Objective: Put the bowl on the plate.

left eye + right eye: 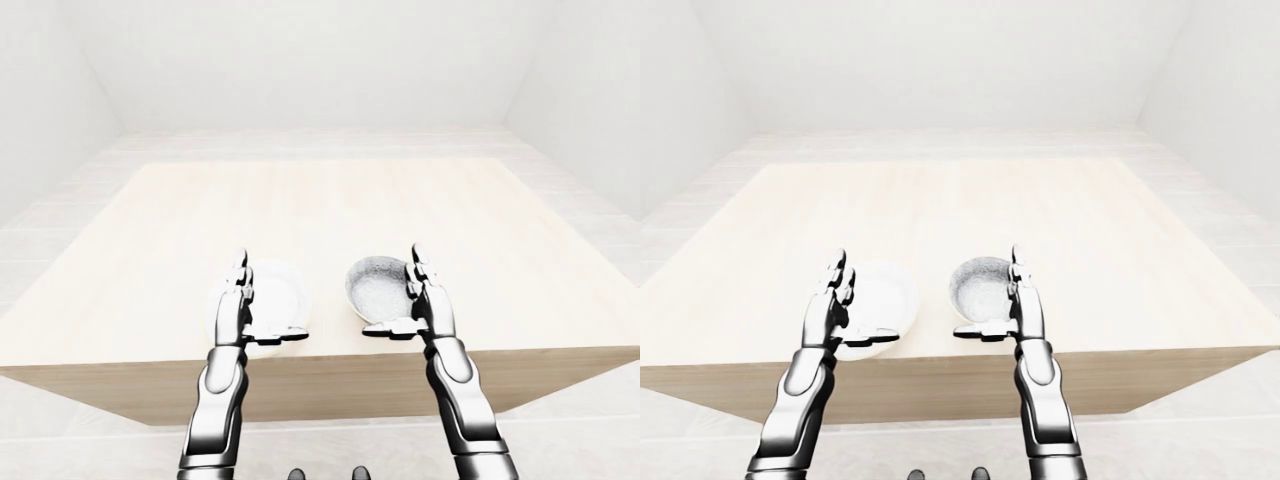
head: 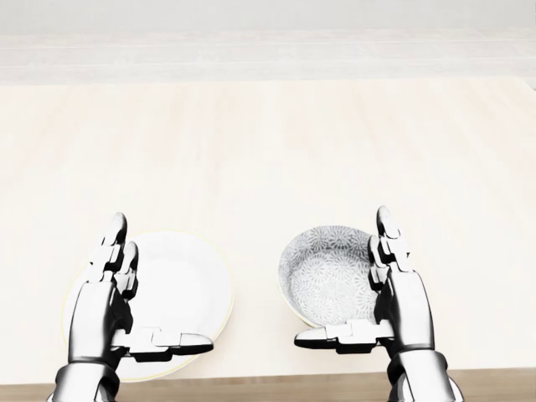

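A grey speckled bowl (image 2: 325, 274) stands upright on the light wooden table (image 2: 268, 151), low and right of centre in the head view. To its left lies a flat white plate (image 2: 186, 289), apart from the bowl. My right hand (image 2: 362, 289) is open, its fingers upright along the bowl's right side and its thumb below the bowl's lower rim. My left hand (image 2: 138, 297) is open too, hovering over the plate's left part with its thumb pointing right. Neither hand holds anything.
The table's near edge (image 1: 320, 362) runs just under both wrists. White floor and white walls (image 1: 320, 60) surround the table on all sides.
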